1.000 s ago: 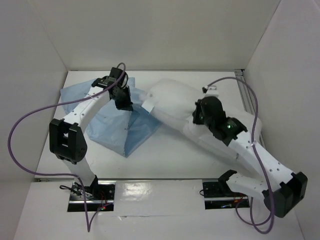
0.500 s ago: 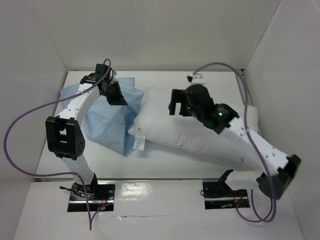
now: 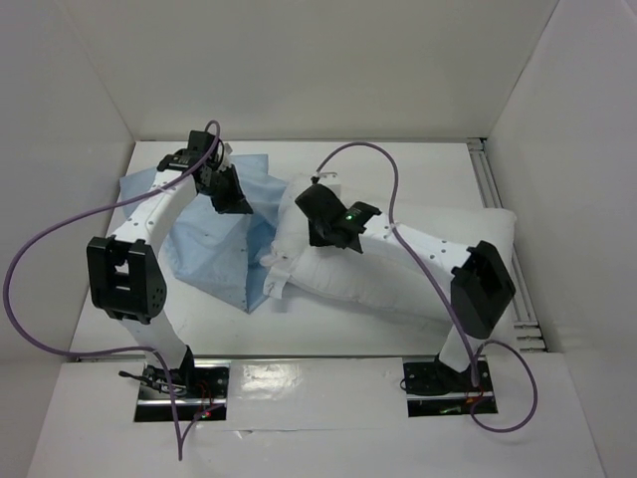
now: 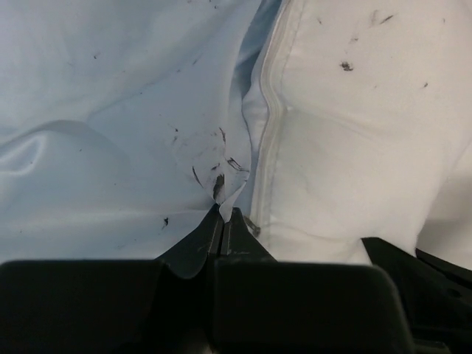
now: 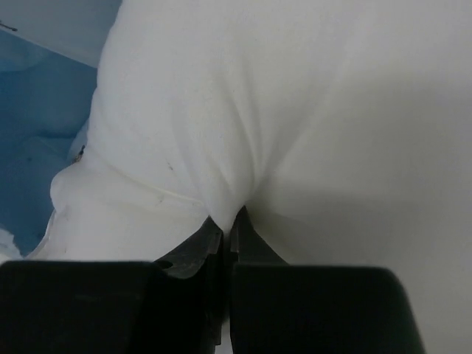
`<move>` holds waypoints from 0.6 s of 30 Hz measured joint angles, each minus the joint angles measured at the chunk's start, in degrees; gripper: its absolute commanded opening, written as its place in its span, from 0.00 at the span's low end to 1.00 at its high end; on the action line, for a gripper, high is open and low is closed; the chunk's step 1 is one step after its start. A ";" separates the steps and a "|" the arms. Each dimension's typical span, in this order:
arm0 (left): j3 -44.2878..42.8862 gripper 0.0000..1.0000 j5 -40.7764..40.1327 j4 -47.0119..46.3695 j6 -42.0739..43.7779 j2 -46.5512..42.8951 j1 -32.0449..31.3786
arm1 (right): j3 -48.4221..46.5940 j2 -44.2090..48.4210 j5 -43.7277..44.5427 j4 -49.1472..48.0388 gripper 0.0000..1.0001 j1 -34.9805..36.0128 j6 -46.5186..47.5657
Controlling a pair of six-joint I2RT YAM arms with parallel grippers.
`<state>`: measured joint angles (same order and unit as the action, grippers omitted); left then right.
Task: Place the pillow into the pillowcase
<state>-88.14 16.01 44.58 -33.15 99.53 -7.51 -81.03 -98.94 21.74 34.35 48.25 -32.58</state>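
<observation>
The white pillow (image 3: 408, 264) lies across the middle and right of the table, its left end against the light blue pillowcase (image 3: 204, 254). My right gripper (image 3: 317, 231) is shut on a pinch of the pillow's fabric near its left end; the right wrist view shows the pillow (image 5: 295, 110) bunched into the closed jaws (image 5: 230, 221). My left gripper (image 3: 234, 199) is shut on the pillowcase's edge, holding it up beside the pillow. In the left wrist view the gripper (image 4: 223, 214) pinches blue pillowcase (image 4: 110, 133) fabric right next to the pillow's seam (image 4: 269, 140).
White walls enclose the table on the left, back and right. A metal rail (image 3: 495, 189) runs along the right edge. Purple cables loop over both arms. The pillow's small tag (image 3: 276, 286) hangs at its near left corner.
My right gripper has pulled the pillow leftward, toward the pillowcase, and its arm now reaches across the pillow. My left gripper has shifted slightly left, still holding the pillowcase edge.
</observation>
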 measured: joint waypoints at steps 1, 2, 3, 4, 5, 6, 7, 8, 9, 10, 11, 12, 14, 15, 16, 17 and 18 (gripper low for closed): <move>0.13 0.00 0.09 0.07 0.09 -0.33 0.13 | 1.51 1.57 -0.20 -1.25 0.00 -0.13 -0.24; 0.17 0.00 0.26 0.09 0.20 -0.72 0.24 | 3.28 3.69 -0.22 -2.36 0.00 -0.24 -0.09; 0.20 0.00 0.42 0.11 0.24 -1.14 0.50 | 5.31 6.36 -0.28 -3.17 0.00 -0.31 0.15; 0.20 0.00 0.63 0.15 0.37 -1.60 0.81 | 7.06 9.25 -0.42 -3.63 0.00 -0.33 0.48; 0.20 0.00 0.85 0.15 0.48 -2.10 1.14 | 9.46 12.92 -0.83 -4.20 0.00 -0.35 0.90; 0.20 0.00 1.09 0.15 0.83 -2.86 1.81 | 11.54 16.79 -1.27 -4.20 0.00 -0.35 1.33; 0.20 0.00 1.29 0.13 1.18 -3.21 2.08 | 13.11 20.37 -1.70 -3.50 0.00 -0.28 1.77; 0.20 0.00 1.53 0.17 1.44 -3.72 2.51 | 14.58 23.87 -2.08 -3.17 0.00 -0.17 2.27; 0.20 0.00 1.90 0.17 1.57 -4.15 2.93 | 15.91 27.39 -2.64 -2.40 0.00 0.02 2.54; 0.17 0.00 2.23 0.17 1.68 -4.48 3.39 | 16.90 30.82 -3.23 -1.22 0.00 0.15 2.93; 0.13 0.00 2.56 0.17 1.70 -4.68 3.74 | 17.73 33.81 -3.82 -0.50 0.00 0.35 3.34; 0.09 0.00 2.84 0.17 1.73 -4.81 4.07 | 18.51 36.52 -4.48 0.15 0.00 0.66 3.80; -0.07 0.00 3.61 0.20 1.73 -4.81 4.70 | 19.80 41.16 -6.62 1.36 0.00 1.46 5.18; -0.15 0.00 3.96 0.24 1.73 -4.81 4.98 | 20.22 42.49 -7.58 1.68 0.00 1.90 5.75; -0.26 0.00 4.31 0.31 1.73 -4.81 5.29 | 20.79 43.56 -8.74 1.75 0.00 2.27 6.47; -0.37 0.00 4.68 0.35 1.73 -4.81 5.53 | 21.33 44.22 -9.99 1.86 0.00 2.62 7.02; -0.61 0.00 5.09 0.39 1.75 -4.81 5.68 | 21.90 44.44 -11.34 1.90 0.00 3.02 7.67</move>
<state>-88.75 21.10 44.97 -31.40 94.72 -1.83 -59.13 -54.50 10.39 36.25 51.27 -24.91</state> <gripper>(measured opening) 0.060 0.030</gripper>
